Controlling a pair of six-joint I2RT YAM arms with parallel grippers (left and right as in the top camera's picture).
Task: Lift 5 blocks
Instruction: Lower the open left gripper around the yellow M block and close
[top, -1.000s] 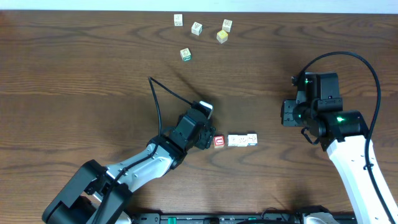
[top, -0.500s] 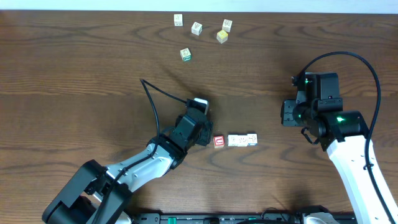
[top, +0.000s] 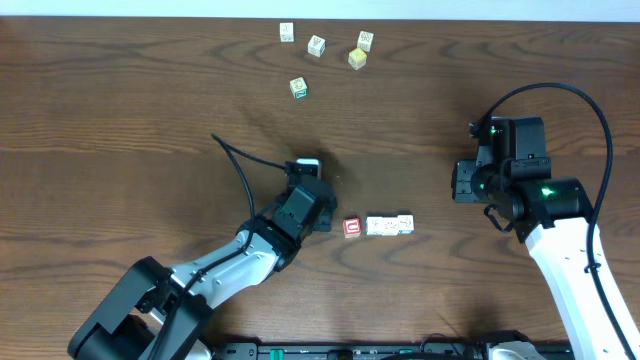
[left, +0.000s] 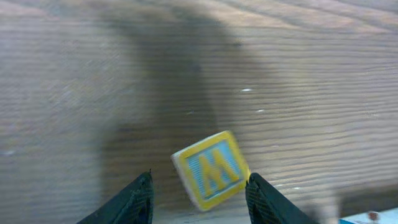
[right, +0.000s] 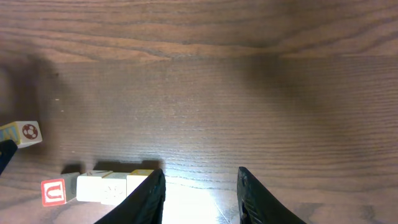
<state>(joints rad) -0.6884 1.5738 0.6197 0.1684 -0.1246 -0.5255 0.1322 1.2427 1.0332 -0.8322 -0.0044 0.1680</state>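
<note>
- A yellow-bordered block (left: 211, 169), its face marked M, is framed by the left gripper (left: 199, 183). The jaws are spread to either side: one corner of the block sits at or against one jaw, while a gap is seen at the other, so no pinch is judged to be made.
- The block is turned askew to the jaws and appears to rest on the worktop (top: 120, 100); it is not shown raised.
- The red-bordered block (top: 352, 228) is seen lying flat between the two arms, just beside three pale blocks (top: 390, 225) that are set touching in a line.
- The right gripper (right: 200, 186) is held spread and empty over bare wood, near the end of that line.
- Loose cubes (top: 317, 45) are scattered at the far edge, well apart from both arms.
- The task is judged to be at its opening step. None of the five blocks is seen off the worktop, one grasp is only being set up, and every lift is left to be done.
</note>
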